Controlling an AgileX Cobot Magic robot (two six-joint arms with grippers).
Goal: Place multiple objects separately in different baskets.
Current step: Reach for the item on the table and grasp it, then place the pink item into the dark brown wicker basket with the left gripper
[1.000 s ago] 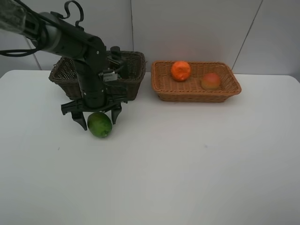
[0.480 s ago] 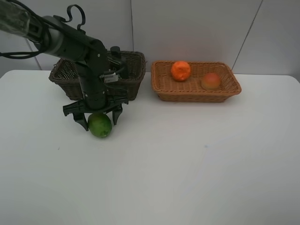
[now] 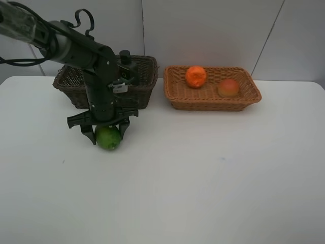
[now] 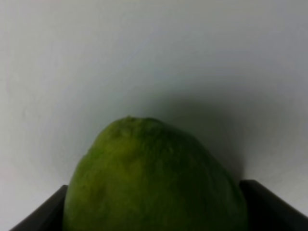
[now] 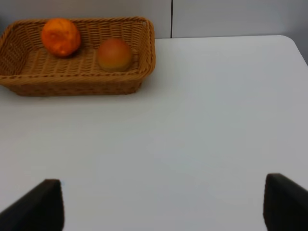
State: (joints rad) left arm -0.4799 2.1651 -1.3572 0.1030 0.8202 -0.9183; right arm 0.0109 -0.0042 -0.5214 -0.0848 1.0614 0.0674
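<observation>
A green round fruit (image 3: 108,138) rests on the white table in front of the dark brown basket (image 3: 145,94). My left gripper (image 3: 106,133) points down over it, one finger on each side, close against the fruit. In the left wrist view the fruit (image 4: 154,178) fills the space between the dark fingertips (image 4: 38,216). An orange (image 3: 195,76) and a red-orange peach-like fruit (image 3: 228,88) lie in the light tan basket (image 3: 213,104). The right gripper (image 5: 163,207) is open with nothing between its fingers, facing that basket (image 5: 72,84) from some way off; it is outside the exterior view.
The two baskets stand side by side along the table's far edge, against a grey wall. My left arm (image 3: 96,66) rises in front of the dark basket and hides part of it. White table (image 3: 203,178) stretches from the baskets to the front.
The left gripper has come down lower around the green fruit and its fingers have drawn in towards it. The fruit has stayed in place on the table.
</observation>
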